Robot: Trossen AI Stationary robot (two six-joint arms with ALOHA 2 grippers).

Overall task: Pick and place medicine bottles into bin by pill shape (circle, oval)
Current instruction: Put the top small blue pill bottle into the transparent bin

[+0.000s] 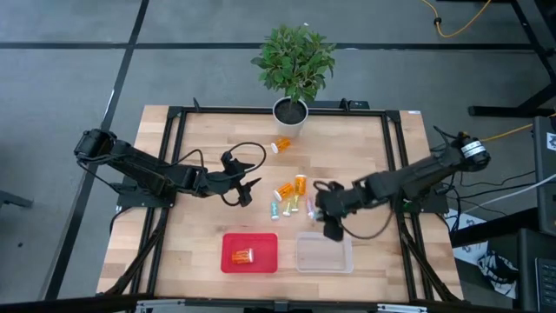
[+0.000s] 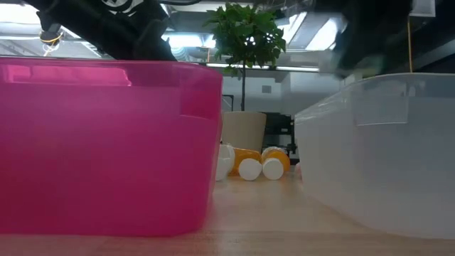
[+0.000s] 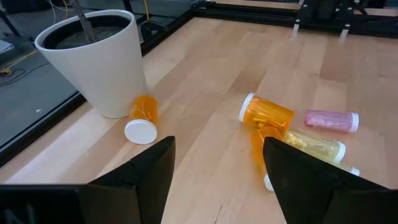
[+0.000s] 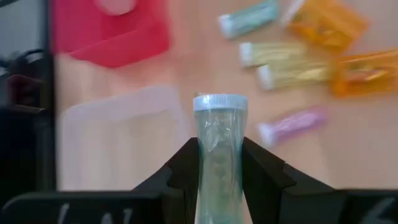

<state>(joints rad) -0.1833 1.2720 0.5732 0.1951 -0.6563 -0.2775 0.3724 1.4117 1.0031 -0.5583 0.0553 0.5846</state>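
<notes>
Between right hand [image 4: 219,163] fingers: clamped pale green bottle [image 4: 219,155] w/ white cap; left hand [image 3: 214,177] wide.

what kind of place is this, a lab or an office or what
Probably a robotics lab or test room: a black-framed wooden table on grey floor, loose yellow cable beyond it, and bright ceiling lights behind.

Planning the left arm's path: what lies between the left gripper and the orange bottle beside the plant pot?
Only bare wood: in the left wrist view, nothing separates the left gripper from the orange bottle.
</notes>
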